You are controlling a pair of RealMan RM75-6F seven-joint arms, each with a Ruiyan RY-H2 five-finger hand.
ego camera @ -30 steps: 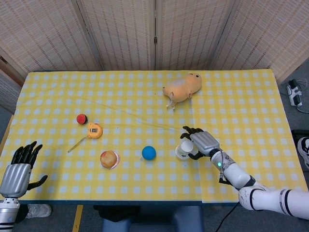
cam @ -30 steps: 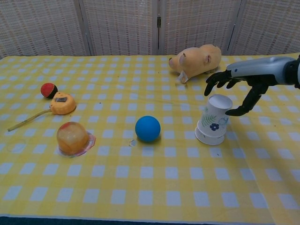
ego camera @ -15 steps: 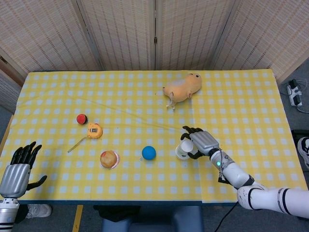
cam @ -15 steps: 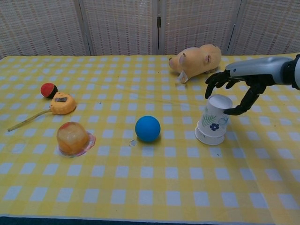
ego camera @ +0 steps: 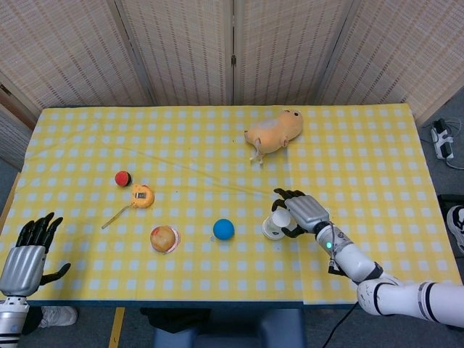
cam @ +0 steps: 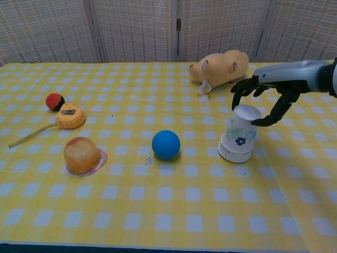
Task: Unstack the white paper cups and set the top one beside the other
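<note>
Two white paper cups with a flower print stand upside down, one stacked over the other, right of the table's middle. The top cup sits slightly raised and tilted on the lower cup. My right hand arches over the top cup and grips it, fingers behind its top and thumb against its right side. My left hand is held above the table's near left corner, fingers spread and holding nothing; the chest view does not show it.
A blue ball lies just left of the cups. A tan plush animal lies behind them. Further left are an orange jelly cup, an orange tape measure and a small red ball.
My right hand has closed in on the top cup, which now sits a little higher and more tilted on the lower one. The left hand has barely moved.
</note>
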